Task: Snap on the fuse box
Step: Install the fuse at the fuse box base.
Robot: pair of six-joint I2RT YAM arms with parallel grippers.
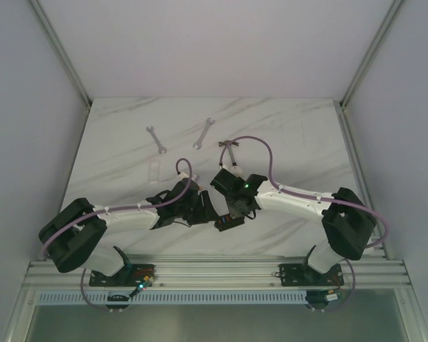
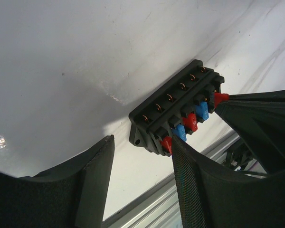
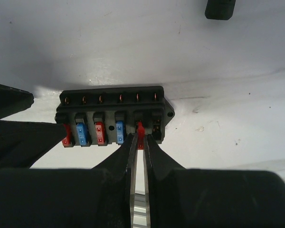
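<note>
The fuse box, a small black block with red and blue fuses in its face, lies on the white table close to the near edge. My right gripper is shut on a red fuse, which stands in the fifth slot from the left. The slot at the far right holds nothing. My left gripper is open at the box's other end. One of its fingers touches the end by the outermost red fuse. In the left wrist view the fuse box lies just past the fingertips.
Two wrenches and a small dark-headed tool lie at the back of the table. A black object sits beyond the box. An aluminium rail runs along the near edge just in front of the box.
</note>
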